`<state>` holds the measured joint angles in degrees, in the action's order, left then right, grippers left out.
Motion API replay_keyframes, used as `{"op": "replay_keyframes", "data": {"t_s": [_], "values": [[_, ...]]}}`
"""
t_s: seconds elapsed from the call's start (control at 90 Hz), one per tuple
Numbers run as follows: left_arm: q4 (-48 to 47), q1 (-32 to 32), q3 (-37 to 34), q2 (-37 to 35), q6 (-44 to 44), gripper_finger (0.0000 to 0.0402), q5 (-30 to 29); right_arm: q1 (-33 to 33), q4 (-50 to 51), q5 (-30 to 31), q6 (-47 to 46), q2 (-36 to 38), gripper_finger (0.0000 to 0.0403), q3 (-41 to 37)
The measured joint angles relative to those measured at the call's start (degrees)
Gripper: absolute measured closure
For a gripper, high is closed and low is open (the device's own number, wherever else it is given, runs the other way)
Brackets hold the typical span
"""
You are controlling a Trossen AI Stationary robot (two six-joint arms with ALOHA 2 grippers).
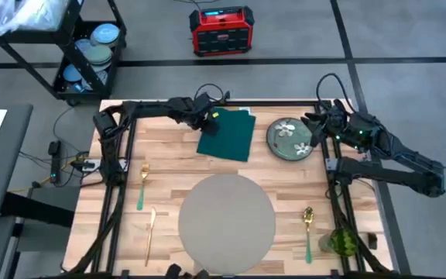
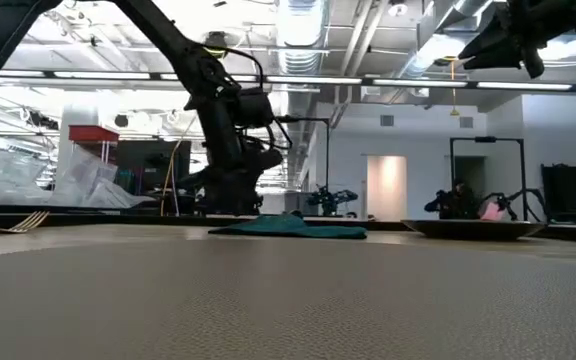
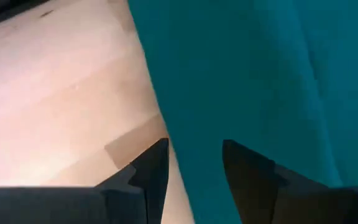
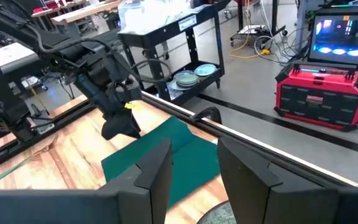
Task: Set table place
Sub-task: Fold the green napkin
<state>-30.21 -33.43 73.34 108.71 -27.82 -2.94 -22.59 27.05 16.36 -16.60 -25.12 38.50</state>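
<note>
Napkin [image 1: 228, 136] and plate [image 1: 291, 140] lay by the counter's [image 1: 169, 167] far edge. Placemat [image 1: 226, 219] sat at the near edge, well apart from the left gripper [image 3: 194, 163], fingers apart over the napkin; right gripper [image 4: 194, 163] fingers apart.

light: bright, even, ceiling strips [image 2: 298, 80] | glare: mild | blur: left wrist close-up soft

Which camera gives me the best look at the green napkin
The high view: it shows the whole green napkin lying flat beside the flowered plate, with the left gripper at its corner. The low view shows it edge-on, the left wrist view only a close patch, and the right wrist view shows it partly behind the fingers.
</note>
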Motion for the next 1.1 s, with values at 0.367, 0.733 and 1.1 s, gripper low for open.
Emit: {"op": "replay_keyframes", "data": {"t_s": [0.367, 0.733, 1.1], "values": [[1.8, -0.3, -4.0, 0.1, -0.5, 0.0267, 1.6, 0.0, 0.0, 0.0, 0.0, 0.0, 0.0284, 0.0], [6.5, -0.3, -5.3, 0.1, -1.3, 0.0285, 4.6, -0.1, -0.1, 0.1, 0.0, 0.0, 0.0284, 0.0], [5.7, -0.3, -5.5, 0.1, 0.9, 0.0386, 4.5, -0.1, 0.0, 0.1, 0.0, 0.0, 0.0284, 0.0]]}}
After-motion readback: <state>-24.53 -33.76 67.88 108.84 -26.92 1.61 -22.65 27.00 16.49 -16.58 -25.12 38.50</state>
